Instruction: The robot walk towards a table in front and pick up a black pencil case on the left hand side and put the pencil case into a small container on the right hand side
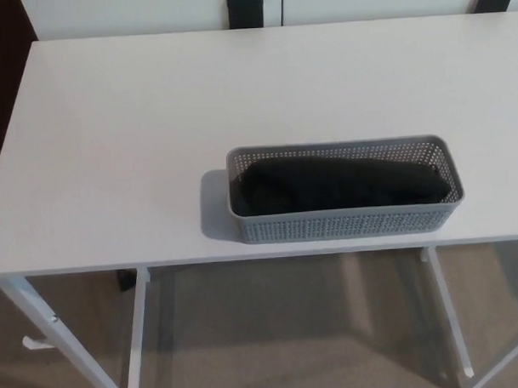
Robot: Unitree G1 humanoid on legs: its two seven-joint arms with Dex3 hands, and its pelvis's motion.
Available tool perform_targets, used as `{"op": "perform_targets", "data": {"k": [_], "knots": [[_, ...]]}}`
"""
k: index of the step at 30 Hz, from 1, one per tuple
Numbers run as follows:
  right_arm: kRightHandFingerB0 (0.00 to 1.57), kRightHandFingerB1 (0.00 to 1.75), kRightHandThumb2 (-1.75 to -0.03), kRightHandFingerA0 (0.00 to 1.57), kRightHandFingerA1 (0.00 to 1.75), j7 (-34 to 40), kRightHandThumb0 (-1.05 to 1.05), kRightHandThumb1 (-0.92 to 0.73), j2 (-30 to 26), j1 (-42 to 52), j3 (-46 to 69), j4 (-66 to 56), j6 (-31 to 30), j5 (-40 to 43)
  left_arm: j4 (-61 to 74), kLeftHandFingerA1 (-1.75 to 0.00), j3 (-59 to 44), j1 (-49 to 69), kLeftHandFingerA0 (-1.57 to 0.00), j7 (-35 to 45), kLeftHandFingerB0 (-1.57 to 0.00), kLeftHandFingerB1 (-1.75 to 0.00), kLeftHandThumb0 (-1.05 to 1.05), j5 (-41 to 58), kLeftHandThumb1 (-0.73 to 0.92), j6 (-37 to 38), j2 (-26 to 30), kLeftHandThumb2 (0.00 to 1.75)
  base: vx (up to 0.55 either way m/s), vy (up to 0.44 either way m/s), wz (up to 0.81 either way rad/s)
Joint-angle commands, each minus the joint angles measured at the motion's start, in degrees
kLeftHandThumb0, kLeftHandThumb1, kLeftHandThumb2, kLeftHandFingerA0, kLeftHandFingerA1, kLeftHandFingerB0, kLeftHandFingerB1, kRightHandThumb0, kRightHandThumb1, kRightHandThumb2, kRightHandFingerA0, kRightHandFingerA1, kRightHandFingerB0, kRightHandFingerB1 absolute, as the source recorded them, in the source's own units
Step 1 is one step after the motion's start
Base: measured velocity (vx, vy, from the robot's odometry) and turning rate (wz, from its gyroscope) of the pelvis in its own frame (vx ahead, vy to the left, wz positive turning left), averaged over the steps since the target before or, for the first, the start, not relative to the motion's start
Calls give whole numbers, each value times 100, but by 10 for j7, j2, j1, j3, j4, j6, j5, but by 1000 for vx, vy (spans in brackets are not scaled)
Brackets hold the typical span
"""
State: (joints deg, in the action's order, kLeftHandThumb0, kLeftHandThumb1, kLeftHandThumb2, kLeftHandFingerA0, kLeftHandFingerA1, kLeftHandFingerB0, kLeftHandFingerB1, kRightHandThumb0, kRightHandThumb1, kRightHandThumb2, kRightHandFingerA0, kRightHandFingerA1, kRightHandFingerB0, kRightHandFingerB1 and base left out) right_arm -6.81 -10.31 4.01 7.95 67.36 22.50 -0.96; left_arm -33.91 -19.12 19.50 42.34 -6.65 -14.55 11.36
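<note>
Near the front edge of the white rectangular table (pixel 137 122), right of centre, sits a long grey perforated plastic basket (pixel 345 226). Inside it, lying lengthwise and filling most of it, is the black soft pencil case (pixel 344 182). Neither robot hand shows, so their state cannot be told.

no legible txt, labels, brands or nos. anywhere
</note>
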Motion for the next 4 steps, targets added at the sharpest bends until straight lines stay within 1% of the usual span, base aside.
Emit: {"op": "perform_targets", "data": {"k": [1, 4], "knots": [[14, 43, -88, 25, 51, 7, -68, -56, -4, 15, 17, 2, 37, 15, -208, -11, 28, -72, 0, -173, 0, -6, -87, -37, 58, 197, 49, 96, 0, 0, 0], [14, 43, -88, 25, 51, 8, -68, -56, -4, 11, 16, 2, 35, 14, -225, -11, 31, -80, 0, -177, 0, -6, -87, -32, 58, 206, 53, 96, 0, 0, 0]]}}
